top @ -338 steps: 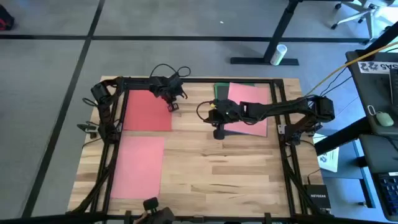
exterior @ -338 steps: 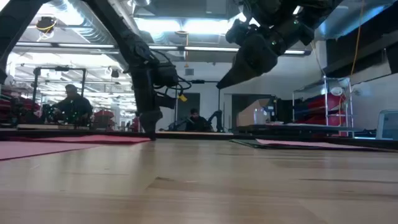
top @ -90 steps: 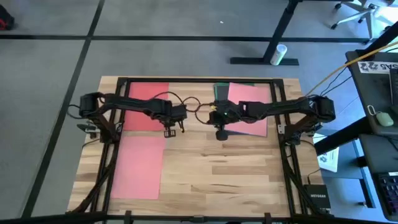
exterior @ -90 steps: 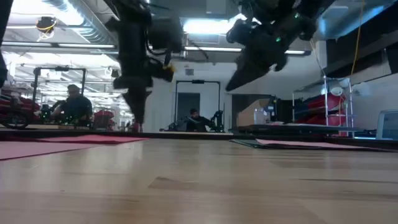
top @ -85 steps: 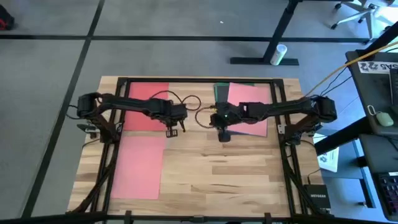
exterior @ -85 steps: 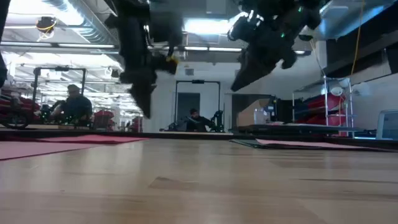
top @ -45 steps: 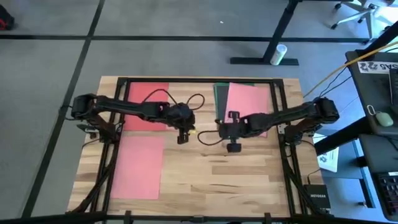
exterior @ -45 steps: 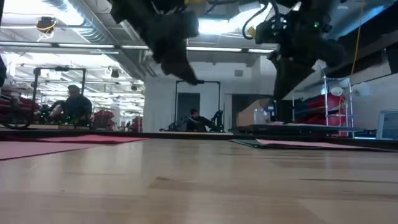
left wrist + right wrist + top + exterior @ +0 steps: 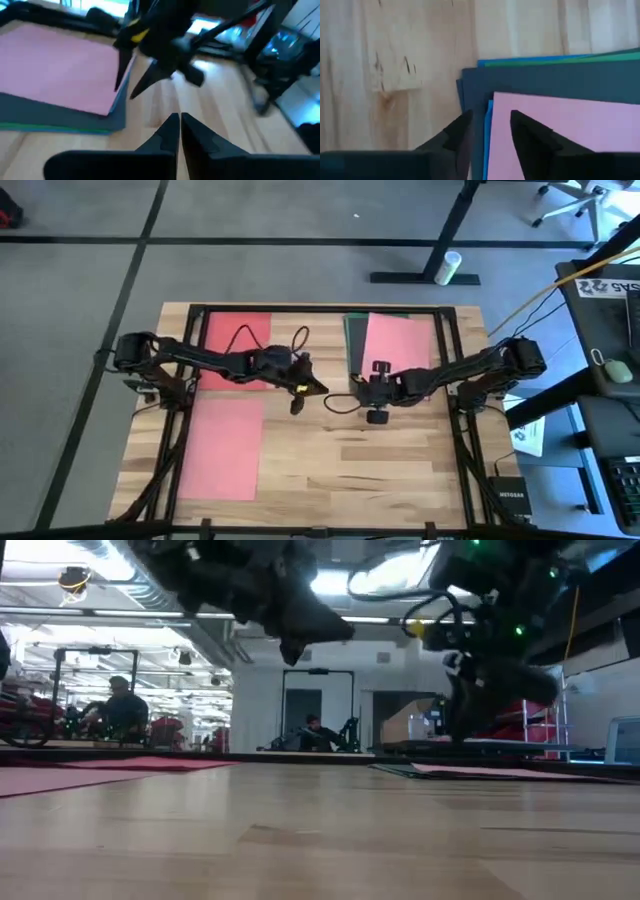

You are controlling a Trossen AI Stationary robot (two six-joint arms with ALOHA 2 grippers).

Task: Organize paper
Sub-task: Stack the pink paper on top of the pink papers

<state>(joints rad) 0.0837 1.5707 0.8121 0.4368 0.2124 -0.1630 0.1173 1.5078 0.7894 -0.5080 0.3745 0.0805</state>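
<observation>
A stack of paper lies at the table's far right: a pink sheet (image 9: pixel 400 340) on top, with dark grey (image 9: pixel 530 80), blue (image 9: pixel 487 125) and green (image 9: pixel 600 59) edges showing under it. A red sheet (image 9: pixel 235 345) lies flat at the far left and a pink sheet (image 9: pixel 225 445) at the near left. My right gripper (image 9: pixel 490 125) points down, open, above the stack's near left corner (image 9: pixel 352 376), its fingers clear of the paper in the low view (image 9: pixel 455 725). My left gripper (image 9: pixel 179 120) is shut and empty, held level above the table's middle (image 9: pixel 318 388), pointing at the right gripper (image 9: pixel 127 90).
A black frame (image 9: pixel 300 308) runs around the wooden table (image 9: pixel 340 470). The table's near right half shows bare wood. A white printed sheet (image 9: pixel 528 435) lies off the table's right edge. People sit in the room behind (image 9: pixel 118 705).
My left gripper has gone toward the table's right edge and tipped up from pointing down to lying level. My right gripper has gone a little toward the right and near edges and turned from a slant to pointing straight down over the stack's corner. The sheets have not moved.
</observation>
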